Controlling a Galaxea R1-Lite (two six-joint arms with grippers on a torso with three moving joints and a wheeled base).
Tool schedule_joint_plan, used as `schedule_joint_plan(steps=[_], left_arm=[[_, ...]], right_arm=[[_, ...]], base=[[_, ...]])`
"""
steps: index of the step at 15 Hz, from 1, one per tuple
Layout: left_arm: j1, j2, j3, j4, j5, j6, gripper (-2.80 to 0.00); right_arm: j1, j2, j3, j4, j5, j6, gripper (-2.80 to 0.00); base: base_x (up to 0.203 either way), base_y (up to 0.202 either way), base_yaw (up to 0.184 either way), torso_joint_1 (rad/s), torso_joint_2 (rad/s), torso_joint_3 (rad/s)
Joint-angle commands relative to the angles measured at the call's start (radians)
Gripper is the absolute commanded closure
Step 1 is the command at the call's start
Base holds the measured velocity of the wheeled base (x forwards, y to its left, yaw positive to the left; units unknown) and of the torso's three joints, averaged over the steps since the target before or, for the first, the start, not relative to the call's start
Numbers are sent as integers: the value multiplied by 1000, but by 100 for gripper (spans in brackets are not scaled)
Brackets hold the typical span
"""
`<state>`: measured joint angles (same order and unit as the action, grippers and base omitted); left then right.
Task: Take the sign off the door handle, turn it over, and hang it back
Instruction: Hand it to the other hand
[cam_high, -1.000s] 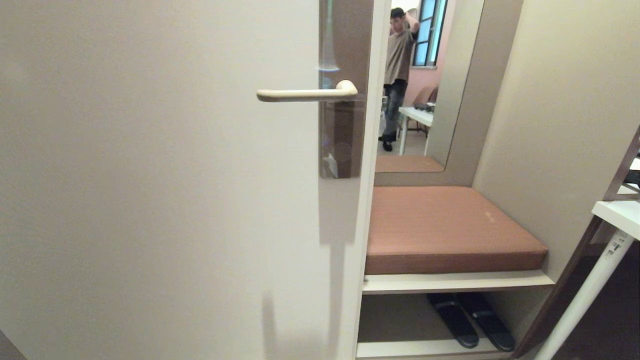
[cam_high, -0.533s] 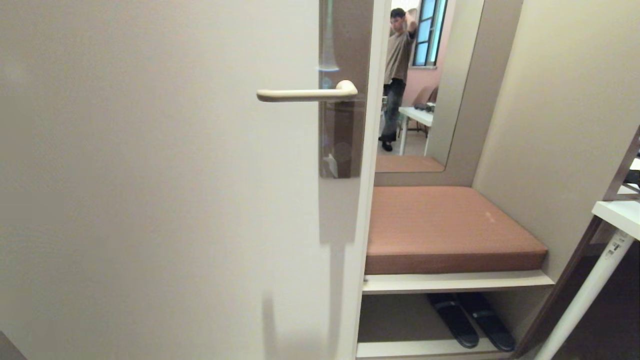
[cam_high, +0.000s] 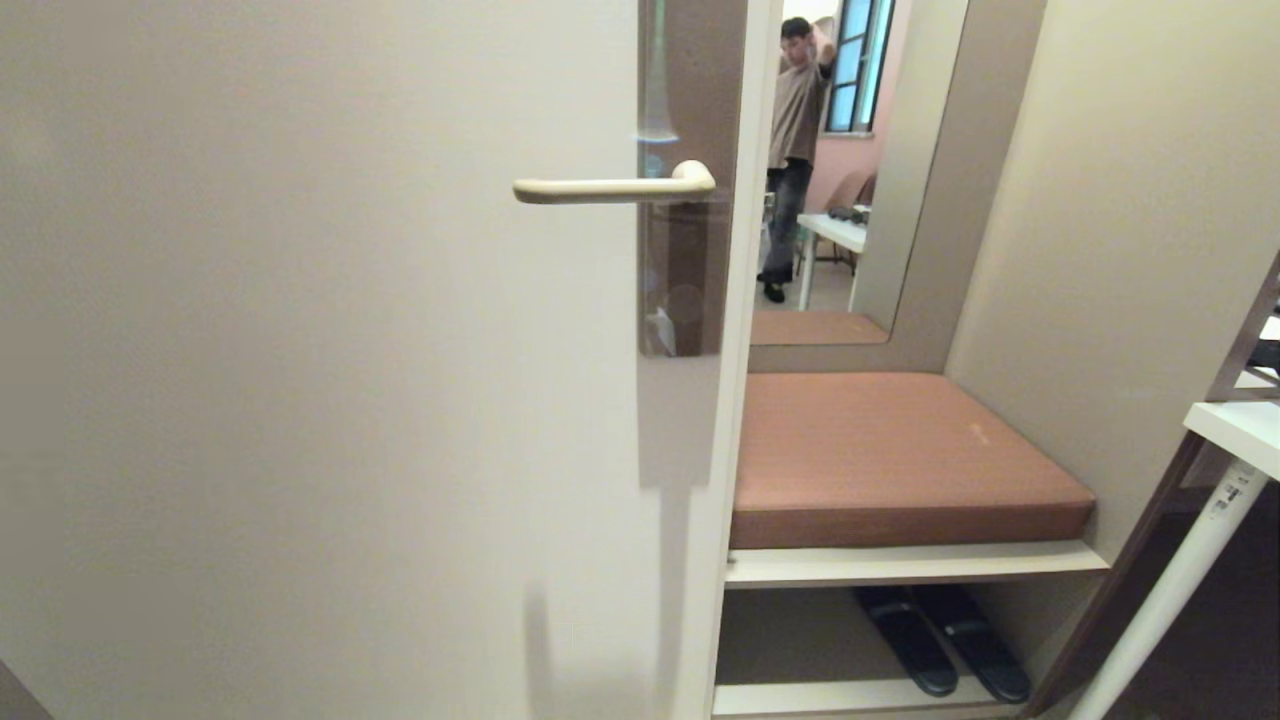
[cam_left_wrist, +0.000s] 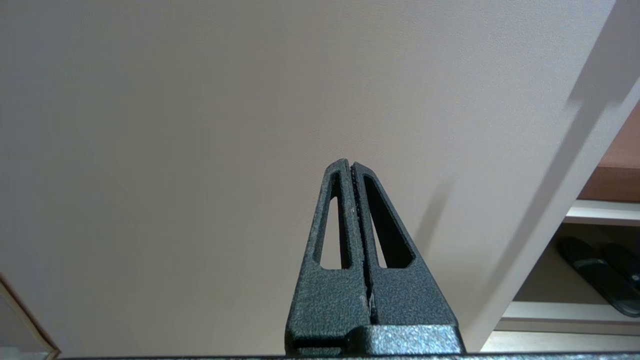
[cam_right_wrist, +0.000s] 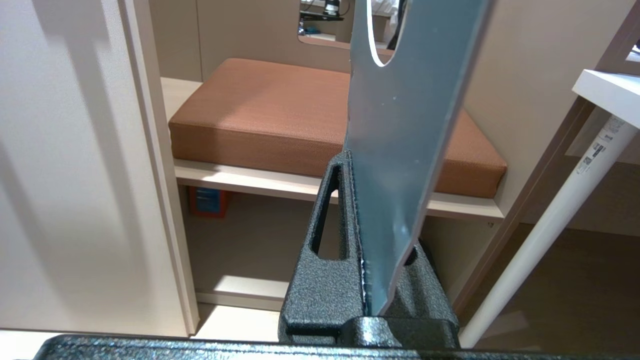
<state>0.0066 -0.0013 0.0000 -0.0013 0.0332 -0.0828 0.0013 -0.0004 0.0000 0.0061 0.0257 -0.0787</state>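
The cream door handle (cam_high: 610, 187) juts left from its tall brown backplate (cam_high: 690, 260) on the pale door (cam_high: 300, 400), with nothing hanging on it. The sign (cam_right_wrist: 405, 125) is only in the right wrist view: a flat blue card with an oval hole near its far end, standing up from my right gripper (cam_right_wrist: 350, 155), which is shut on its lower end. No lettering shows on the face I see. My left gripper (cam_left_wrist: 351, 165) is shut and empty, pointing at the bare door panel. Neither gripper appears in the head view.
Right of the door is an alcove with a brown cushioned bench (cam_high: 890, 450) and dark slippers (cam_high: 940, 640) on the shelf below. A mirror above it reflects a person (cam_high: 800, 150). A white table leg (cam_high: 1170, 590) slants at the far right.
Only the person in the mirror has shifted an arm. The door, the handle and the view have stayed put.
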Motion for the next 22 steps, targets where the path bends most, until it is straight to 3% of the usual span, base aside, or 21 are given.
schedule_joint_plan(steps=[1, 22], left_arm=[[0, 1, 0, 0, 1, 0, 0], [1, 1, 0, 0, 2, 2, 0]], right_arm=[[0, 0, 0, 0, 0, -1, 0], [0, 0, 0, 0, 0, -1, 0]], base=[[0, 0, 0, 0, 0, 0], [0, 0, 0, 0, 0, 0]])
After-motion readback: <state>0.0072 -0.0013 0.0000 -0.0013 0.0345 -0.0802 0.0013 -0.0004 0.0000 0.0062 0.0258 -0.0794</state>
